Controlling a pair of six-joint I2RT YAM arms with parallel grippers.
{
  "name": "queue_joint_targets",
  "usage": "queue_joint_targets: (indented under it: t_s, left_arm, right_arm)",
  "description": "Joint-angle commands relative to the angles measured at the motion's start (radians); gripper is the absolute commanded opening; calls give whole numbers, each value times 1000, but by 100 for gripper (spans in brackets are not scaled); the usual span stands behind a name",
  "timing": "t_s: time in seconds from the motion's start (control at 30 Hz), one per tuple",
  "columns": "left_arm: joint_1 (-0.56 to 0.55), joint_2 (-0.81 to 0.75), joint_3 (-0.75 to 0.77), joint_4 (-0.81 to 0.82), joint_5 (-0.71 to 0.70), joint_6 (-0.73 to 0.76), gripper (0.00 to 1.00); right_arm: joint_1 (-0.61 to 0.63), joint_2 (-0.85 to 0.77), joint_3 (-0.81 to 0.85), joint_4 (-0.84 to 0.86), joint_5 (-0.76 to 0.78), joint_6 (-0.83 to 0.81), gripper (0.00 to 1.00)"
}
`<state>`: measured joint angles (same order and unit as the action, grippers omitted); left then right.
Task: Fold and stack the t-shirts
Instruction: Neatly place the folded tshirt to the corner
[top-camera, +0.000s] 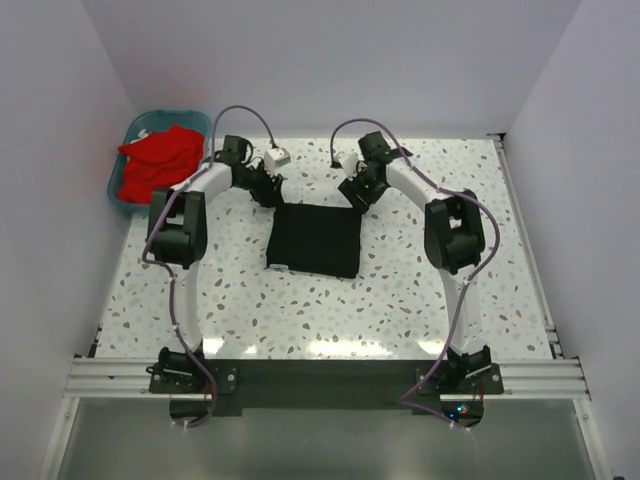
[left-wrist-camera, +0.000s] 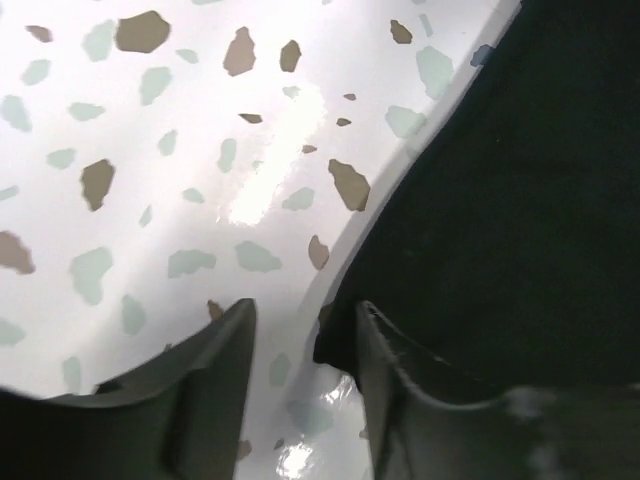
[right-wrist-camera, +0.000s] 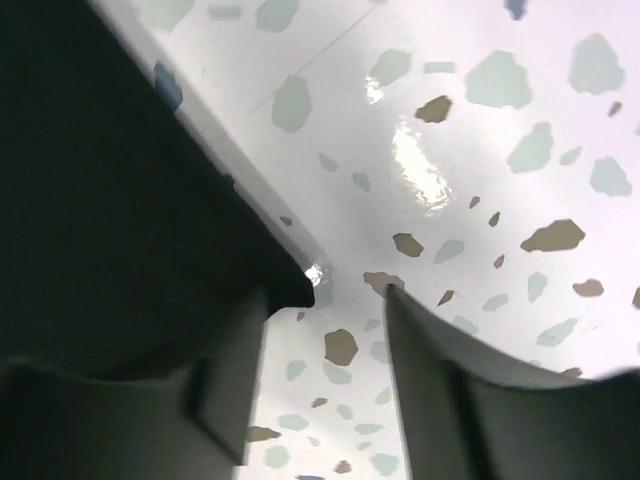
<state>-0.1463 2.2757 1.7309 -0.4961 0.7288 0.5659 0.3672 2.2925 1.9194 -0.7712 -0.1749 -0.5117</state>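
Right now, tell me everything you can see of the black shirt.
The black shirt is plain, soft-looking cloth, folded into a flat, roughly square packet with no sleeves or collar showing. It lies on the speckled table, near the middle and towards the far side. The left hand and right hand sit at its two far corners with their fingers apart. Each corner pokes into the gap, unpinched; whether a finger brushes the cloth is unclear. Nothing lies on top.
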Motion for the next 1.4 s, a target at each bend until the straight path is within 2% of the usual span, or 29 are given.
queue_joint_targets:
  t_s: [0.0, 0.03, 0.07, 0.13, 0.2, 0.23, 0.27, 0.4, 0.47, 0.57, 0.67, 0.9, 1.0, 1.17, 1.27, 1.3, 1.37]
  left_arm:
    - [37, -161, -37, 57, 36, -70, 53]
    - [39, -204, -95, 54, 41, -72, 56]
    - [39, -300, -132, 60, 46, -80, 65]
    - [39, -429, -233, 64, 96, -121, 69]
    - [27, -491, -287, 13, 180, -152, 70]
    - [21, -533, -336, -19, 214, -187, 70]
    - [13, -550, -365, -24, 246, -211, 70]
    - [-62, -594, -517, 51, 410, -380, 70]
    - [-91, -585, -568, 74, 429, -423, 70]
    - [-127, -541, -608, 87, 455, -462, 69]
    - [-130, -446, -633, 82, 451, -463, 68]
    - [8, -118, -567, 90, 455, -526, 68]
    - [39, -64, -559, 71, 477, -517, 68]
    - [45, -61, -556, -61, 498, -402, 68]
    - [59, -120, -528, -237, 504, -229, 67]
    - [62, -172, -510, -293, 506, -113, 67]
    - [62, -235, -501, -406, 497, -36, 67]
  right_arm:
    - [-8, -141, 24, 59, -12, 88, 61]
    - [-8, -180, -3, 61, -27, 110, 65]
    - [-8, -214, -20, 62, -66, 127, 73]
    - [-8, -301, -63, 46, -142, 194, 75]
    - [-5, -373, -109, 30, -294, 261, 76]
    - [4, -392, -175, 48, -346, 348, 77]
    - [13, -412, -212, 62, -456, 390, 77]
    - [104, -470, -394, 193, -631, 603, 78]
    - [166, -463, -456, 261, -681, 685, 78]
    - [193, -406, -517, 347, -756, 794, 76]
    - [187, -320, -543, 328, -762, 762, 74]
    - [50, -177, -644, 290, -736, 687, 68]
    - [1, -154, -675, 271, -739, 664, 68]
    - [-34, -168, -735, 253, -749, 648, 67]
    - [-59, -224, -735, 185, -753, 609, 66]
    - [-69, -244, -717, 162, -761, 572, 65]
    - [-70, -309, -665, 72, -768, 529, 65]
